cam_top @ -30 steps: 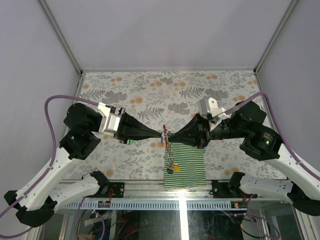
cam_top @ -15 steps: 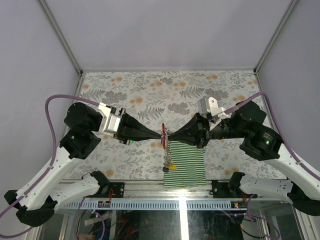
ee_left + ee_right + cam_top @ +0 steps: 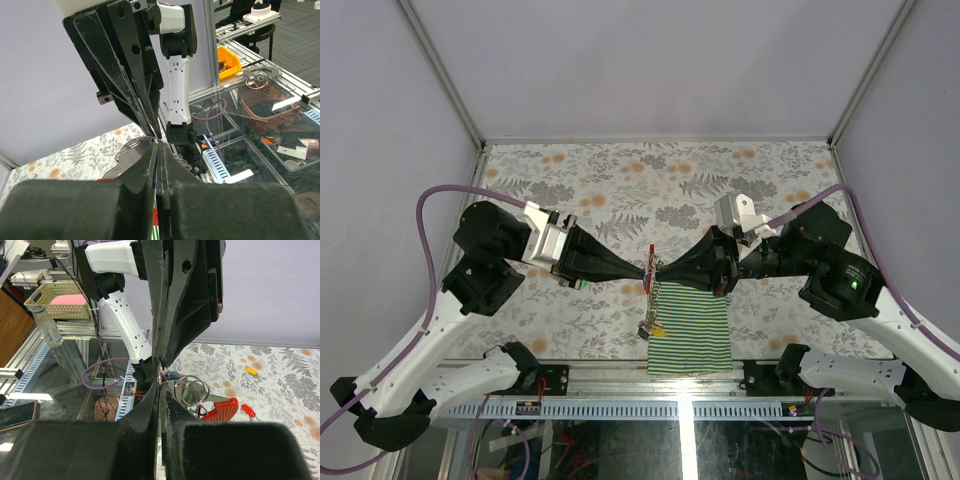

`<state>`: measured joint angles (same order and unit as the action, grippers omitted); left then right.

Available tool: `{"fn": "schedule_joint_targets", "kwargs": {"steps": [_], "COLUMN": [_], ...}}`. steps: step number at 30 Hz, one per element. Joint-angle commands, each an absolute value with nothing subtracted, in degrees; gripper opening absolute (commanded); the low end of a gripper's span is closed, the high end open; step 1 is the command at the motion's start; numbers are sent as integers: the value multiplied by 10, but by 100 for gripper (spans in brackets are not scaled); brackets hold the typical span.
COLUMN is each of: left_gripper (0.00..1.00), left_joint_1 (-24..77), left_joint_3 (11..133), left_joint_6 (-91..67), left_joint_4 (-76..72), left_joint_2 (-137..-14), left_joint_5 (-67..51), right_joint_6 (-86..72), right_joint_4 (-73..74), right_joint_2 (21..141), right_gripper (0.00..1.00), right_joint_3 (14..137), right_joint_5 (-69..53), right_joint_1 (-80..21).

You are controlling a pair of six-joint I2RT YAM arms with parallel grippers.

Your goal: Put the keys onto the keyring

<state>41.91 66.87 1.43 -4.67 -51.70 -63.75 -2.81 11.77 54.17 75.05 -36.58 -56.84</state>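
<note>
Both grippers meet tip to tip above the table's front middle. My left gripper (image 3: 645, 270) and right gripper (image 3: 657, 270) are each shut on the keyring (image 3: 649, 258), whose red clip (image 3: 221, 410) and steel rings (image 3: 192, 389) show beside the right fingertips (image 3: 167, 399). A chain hangs from it with keys (image 3: 652, 325) at its end, one with a yellow tag. A ring (image 3: 127, 147) and a bit of blue sit at the left fingertips (image 3: 150, 150). Two loose keys lie on the table, one yellow-tagged (image 3: 250, 370) and one red-tagged (image 3: 248, 410).
A green-and-white striped cloth (image 3: 695, 325) lies under the hanging chain at the table's front edge. The floral table cover (image 3: 620, 190) stretches behind the grippers. Frame posts stand at the back corners, and a metal rail (image 3: 620, 405) runs along the front.
The hanging chain with its keys has swung left and slightly up, off the striped cloth's left edge. The left arm's wrist shifted a little; both grippers stay shut together.
</note>
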Motion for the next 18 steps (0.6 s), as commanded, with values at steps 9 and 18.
{"fn": "schedule_joint_targets", "kwargs": {"steps": [9,18], "left_gripper": [0,0], "left_joint_1": [421,421], "left_joint_3": [692,693], "left_joint_6": [6,7], "left_joint_4": [-37,-36], "left_joint_2": [-518,-518], "left_joint_5": [-663,-668], "right_joint_6": [-29,-32], "right_joint_4": [70,66], "right_joint_2": [542,535], "right_gripper": [0,0], "right_joint_3": [782,779], "right_joint_5": [-353,-344], "right_joint_1": [-568,-568]}}
